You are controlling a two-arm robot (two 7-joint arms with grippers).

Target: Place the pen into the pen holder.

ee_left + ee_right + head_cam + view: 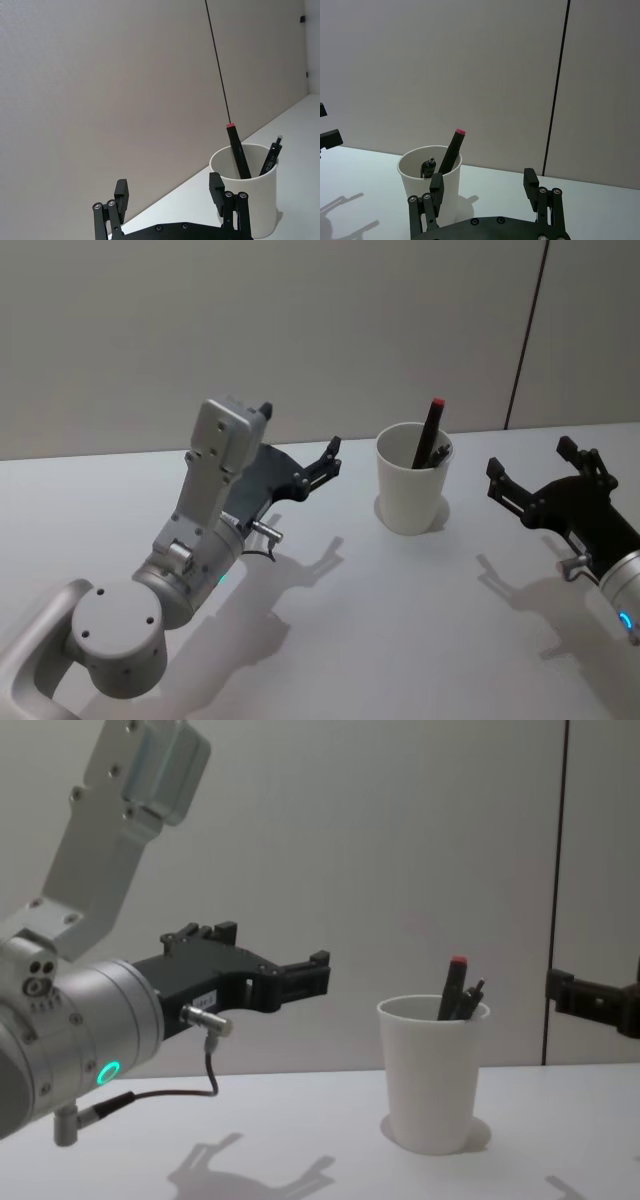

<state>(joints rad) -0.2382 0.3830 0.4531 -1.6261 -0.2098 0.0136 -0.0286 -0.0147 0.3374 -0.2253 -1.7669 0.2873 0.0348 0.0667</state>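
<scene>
The white paper cup pen holder [412,492] stands upright on the white surface [400,620], between the two grippers. A black pen with a red cap [429,432] leans inside it beside a second dark pen [270,156]. The left gripper [325,462] hovers left of the cup, fingers spread and empty. The right gripper [530,472] hovers to its right, fingers likewise spread, holding nothing.

No text, label, brand, number or sign can be read anywhere: the white paper cup [411,490] is plain, and the pens [430,435] standing in it show no legible marking.
</scene>
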